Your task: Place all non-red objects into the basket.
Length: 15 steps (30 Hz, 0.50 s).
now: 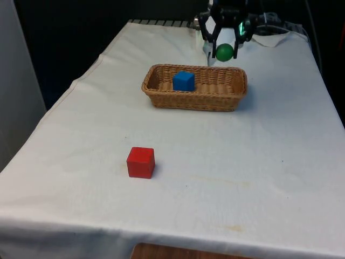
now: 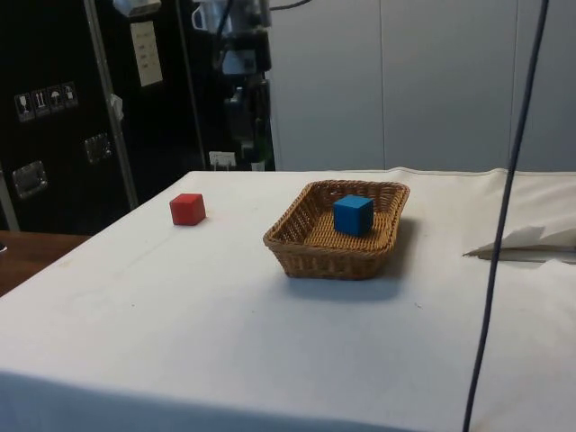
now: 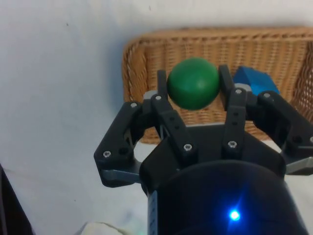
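While the tool (image 3: pixel 193 90) grips one green ball (image 3: pixel 192 83), one blue cube (image 1: pixel 183 81) sits in the basket (image 1: pixel 215 100), one red cube (image 1: pixel 140 162) outside.

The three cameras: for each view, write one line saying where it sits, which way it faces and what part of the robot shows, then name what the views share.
Front view: looks along the table at the gripper holding the green ball above the basket.
Side view: from the table's side, facing dark cabinets.
Wrist view: from above the fingers, looking down into the basket.
All share the blue cube; front and side share the red cube.
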### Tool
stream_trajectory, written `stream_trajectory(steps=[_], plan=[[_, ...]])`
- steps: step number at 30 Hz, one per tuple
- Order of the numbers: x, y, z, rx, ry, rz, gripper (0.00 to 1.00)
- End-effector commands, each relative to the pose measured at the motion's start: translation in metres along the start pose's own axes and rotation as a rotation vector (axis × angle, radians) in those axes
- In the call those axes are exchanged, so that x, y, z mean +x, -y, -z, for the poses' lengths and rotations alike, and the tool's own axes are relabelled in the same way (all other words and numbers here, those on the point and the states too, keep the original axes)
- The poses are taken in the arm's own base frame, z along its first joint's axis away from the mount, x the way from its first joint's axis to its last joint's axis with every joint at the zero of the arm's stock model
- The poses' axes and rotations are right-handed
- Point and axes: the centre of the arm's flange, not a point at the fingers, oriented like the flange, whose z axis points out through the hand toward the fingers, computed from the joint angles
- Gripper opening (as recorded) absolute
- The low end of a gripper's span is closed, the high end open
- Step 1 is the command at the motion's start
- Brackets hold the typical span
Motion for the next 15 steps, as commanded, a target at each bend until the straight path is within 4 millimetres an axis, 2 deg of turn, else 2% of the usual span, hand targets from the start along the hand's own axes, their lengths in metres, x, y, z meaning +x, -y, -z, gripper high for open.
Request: stream_trajectory(steps=[1,4,8,15], plan=[[-0.007,-0.003,0.001,-0.005,-0.002,0.002,0.0],[-0.021,-0.006,-0.001,0.001,0.002,0.003,0.0],[-0.028,-0.006,-0.006,0.01,0.009,0.0,0.0],[-0.053,-0.006,-0.021,0.038,-0.029,-0.002,0.0]])
